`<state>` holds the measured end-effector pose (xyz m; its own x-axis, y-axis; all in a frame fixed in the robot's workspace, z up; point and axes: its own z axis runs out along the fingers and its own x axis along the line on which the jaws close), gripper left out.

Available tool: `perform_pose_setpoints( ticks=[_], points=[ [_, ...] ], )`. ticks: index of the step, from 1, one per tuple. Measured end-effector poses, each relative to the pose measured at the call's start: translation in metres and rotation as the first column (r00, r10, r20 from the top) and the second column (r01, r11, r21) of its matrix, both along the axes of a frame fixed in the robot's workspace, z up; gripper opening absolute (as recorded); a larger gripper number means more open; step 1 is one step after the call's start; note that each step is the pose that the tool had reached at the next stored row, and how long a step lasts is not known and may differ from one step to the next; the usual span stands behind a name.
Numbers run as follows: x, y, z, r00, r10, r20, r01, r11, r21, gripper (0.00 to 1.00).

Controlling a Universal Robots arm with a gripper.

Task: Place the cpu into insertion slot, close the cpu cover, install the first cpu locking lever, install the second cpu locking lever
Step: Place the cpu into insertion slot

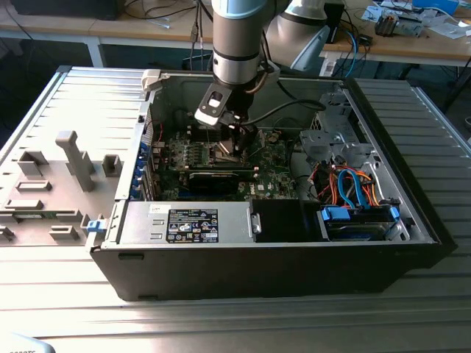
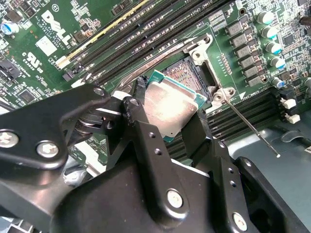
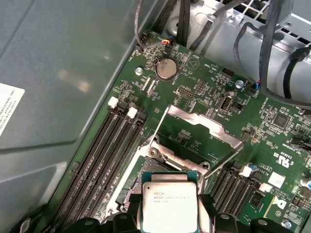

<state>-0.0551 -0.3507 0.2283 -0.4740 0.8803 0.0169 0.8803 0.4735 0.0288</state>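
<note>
My gripper [image 2: 166,121] is clamped on the cpu [image 3: 170,206], held just above the insertion slot [image 2: 183,73] and not yet seated, while the cpu cover [image 3: 204,124] stands open and both levers are undone.

insertion slot [image 2: 182,73]: bare | cpu [image 2: 170,107]: silvery, tilted (over it) | cpu cover [image 3: 194,118]: open

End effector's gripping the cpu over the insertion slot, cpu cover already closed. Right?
No: the cpu cover is open, swung back off the insertion slot, as the first wrist view shows. The end effector does grip the cpu over the slot.
</note>
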Motion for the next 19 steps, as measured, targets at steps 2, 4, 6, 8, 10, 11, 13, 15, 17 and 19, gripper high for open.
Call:
perform_pose_setpoints(
  ticks=[2, 4, 6, 8, 10, 11, 13, 15, 17, 19],
  points=[
    [0.0000, 0.0000, 0.0000, 1.0000, -0.007, 0.0000, 0.007, 1.0000, 0.0000, 0.54],
    [0.0000, 0.0000, 0.0000, 0.9998, -0.017, 0.0000, 0.017, 0.9998, 0.0000, 0.54],
    [0.0000, 0.0000, -0.0001, 0.9996, -0.027, 0.0000, 0.027, 0.9996, 0.0000, 0.54],
    [0.0000, 0.0000, 0.0000, 0.9995, -0.033, 0.0000, 0.033, 0.9995, 0.0000, 0.54],
    [0.0000, 0.0000, -0.0001, 0.9991, -0.043, 0.0000, 0.043, 0.9991, 0.0000, 0.54],
    [0.0000, 0.0000, -0.0001, 0.9990, -0.046, 0.0000, 0.046, 0.9990, 0.0000, 0.54],
    [0.0000, 0.0000, -0.0001, 0.9986, -0.052, 0.0000, 0.052, 0.9986, 0.0000, 0.54],
    [0.0000, 0.0000, -0.0001, 0.9982, -0.060, 0.0000, 0.060, 0.9982, 0.0000, 0.54],
    [0.0000, 0.0000, -0.0001, 0.9978, -0.067, 0.0000, 0.067, 0.9978, 0.0000, 0.54],
    [0.0000, 0.0000, -0.0001, 0.9969, -0.078, 0.0000, 0.078, 0.9969, 0.0000, 0.54]
  ],
)
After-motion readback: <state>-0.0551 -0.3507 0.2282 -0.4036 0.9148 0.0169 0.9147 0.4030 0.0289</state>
